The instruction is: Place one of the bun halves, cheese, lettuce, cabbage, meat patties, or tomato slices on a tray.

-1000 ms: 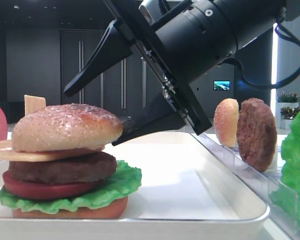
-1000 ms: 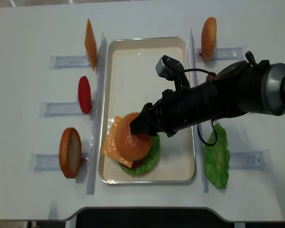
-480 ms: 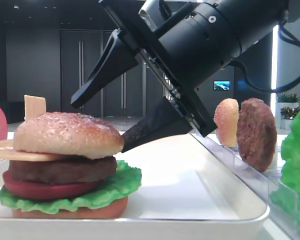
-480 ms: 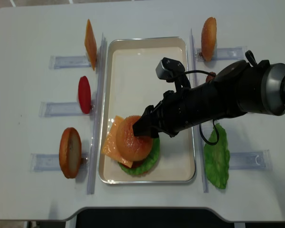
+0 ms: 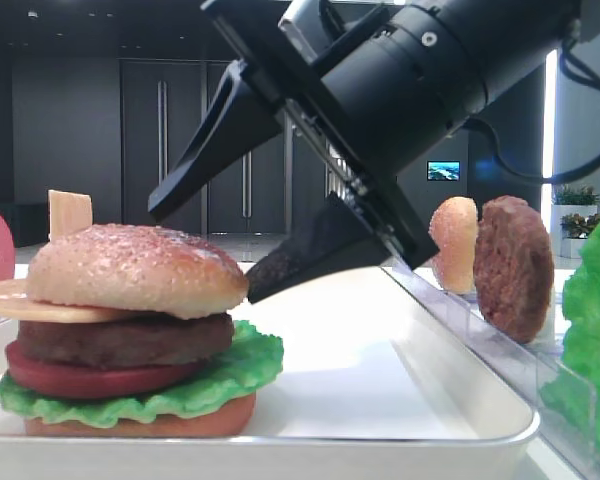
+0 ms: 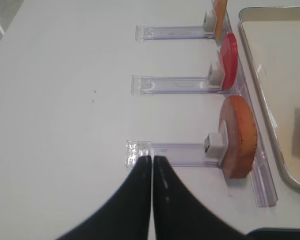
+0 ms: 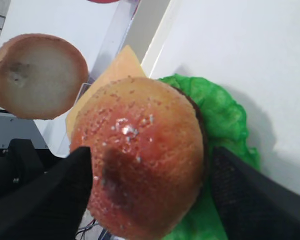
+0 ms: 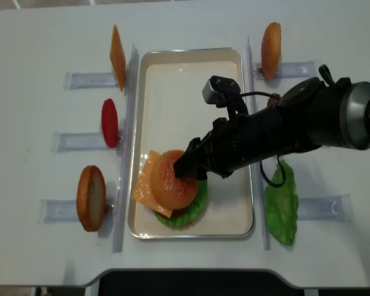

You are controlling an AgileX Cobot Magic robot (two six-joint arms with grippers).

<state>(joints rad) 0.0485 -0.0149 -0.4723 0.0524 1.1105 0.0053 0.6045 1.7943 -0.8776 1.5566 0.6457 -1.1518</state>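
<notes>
A stacked burger stands at the near left of the white tray (image 8: pixel 191 68). From the bottom it is an orange bun, lettuce (image 5: pixel 235 365), a tomato slice (image 5: pixel 75 380), a meat patty (image 5: pixel 120 340), cheese (image 5: pixel 10 302) and the speckled domed bun half (image 5: pixel 135 268). My right gripper (image 5: pixel 202 248) is open, its two black fingers straddling that bun half (image 7: pixel 140 155) from its right, one on each side. My left gripper (image 6: pixel 151 158) is shut with nothing in it, high up, facing down to the table left of the tray.
Clear racks flank the tray. On the left stand a cheese slice (image 8: pixel 117 49), a tomato slice (image 8: pixel 110 122) and a flat orange bun (image 8: pixel 90 197). On the right stand a smaller pale bun (image 8: pixel 271 42), a patty (image 5: pixel 515 265) and a lettuce leaf (image 8: pixel 282 203).
The top bun half went from tilted to lying level on the stack. My right gripper drew back slightly to the right, still open. The left gripper shows no change.
</notes>
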